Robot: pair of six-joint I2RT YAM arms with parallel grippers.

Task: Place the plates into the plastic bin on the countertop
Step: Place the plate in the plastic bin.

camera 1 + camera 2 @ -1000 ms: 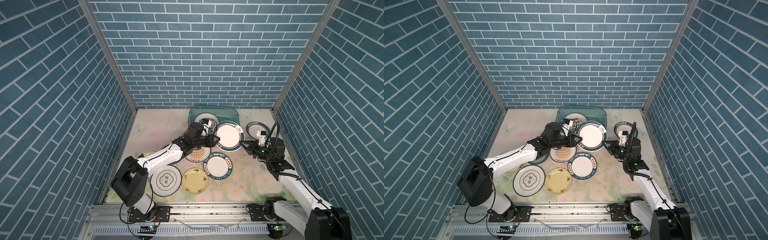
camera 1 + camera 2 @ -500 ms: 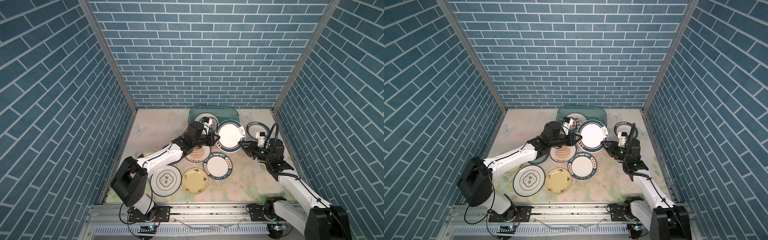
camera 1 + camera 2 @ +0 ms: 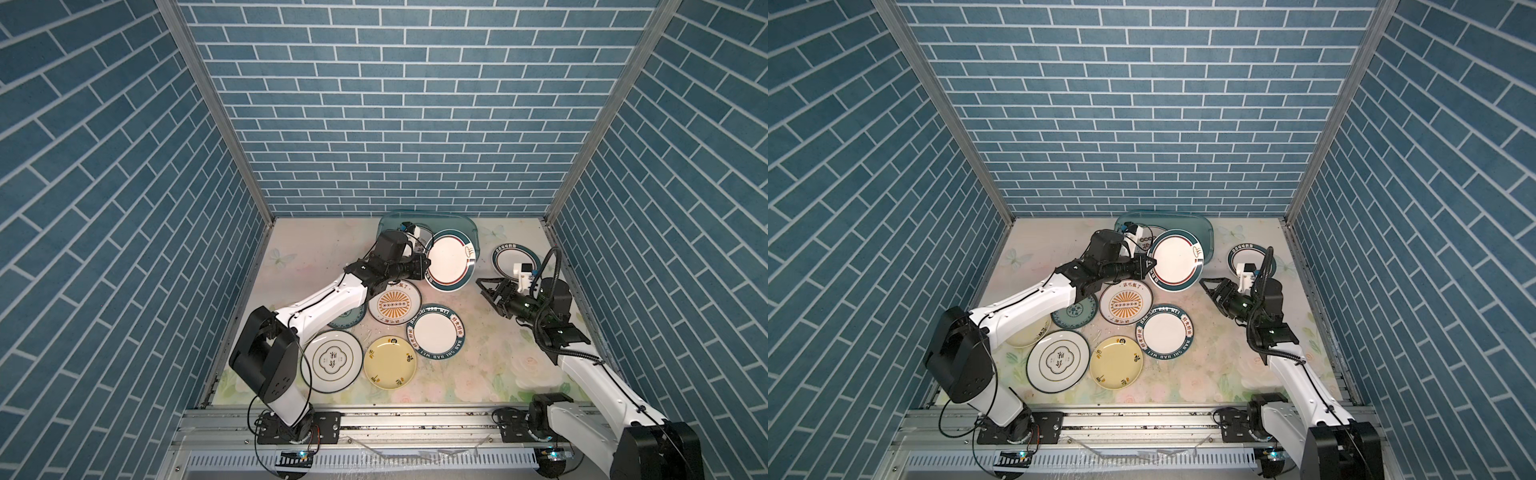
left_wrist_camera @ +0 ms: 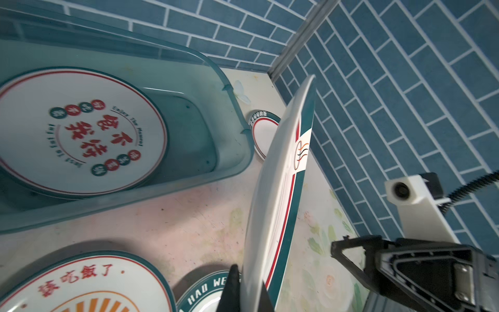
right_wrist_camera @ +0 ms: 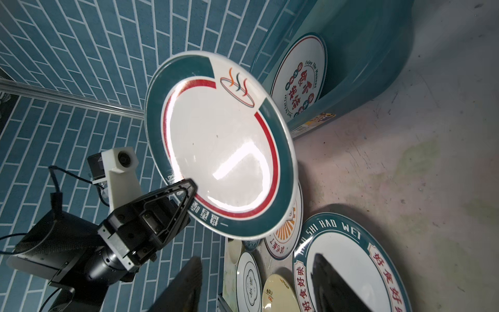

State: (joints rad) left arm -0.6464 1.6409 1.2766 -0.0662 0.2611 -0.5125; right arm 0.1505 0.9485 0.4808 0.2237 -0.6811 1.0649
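Left gripper [image 3: 424,266] is clamped on the left rim of a large white plate [image 3: 451,259] with a teal and red border. It holds the plate tilted on edge above the countertop [image 3: 316,257], just on the near side of the plastic bin [image 3: 432,214] at the far wall. Right gripper [image 3: 485,289] has its jaws apart and empty, just right of that plate and clear of it.

One red-lettered plate [image 4: 81,132] lies in the bin's left part. The left wrist camera [image 3: 409,229] hangs over the bin's near wall.

Seven plates lie on the countertop:
- a sunburst plate [image 3: 395,305]
- a lettered-rim plate [image 3: 435,341]
- a yellow plate [image 3: 390,362]
- a black-lined plate [image 3: 334,361]
- a floral plate [image 3: 353,321], partly under the left arm
- a cream plate [image 3: 1025,337], also partly under the left arm
- a small lettered plate [image 3: 505,259] at the far right, partly behind the right wrist camera [image 3: 523,274]

That makes nine plates, one bin and two grippers.
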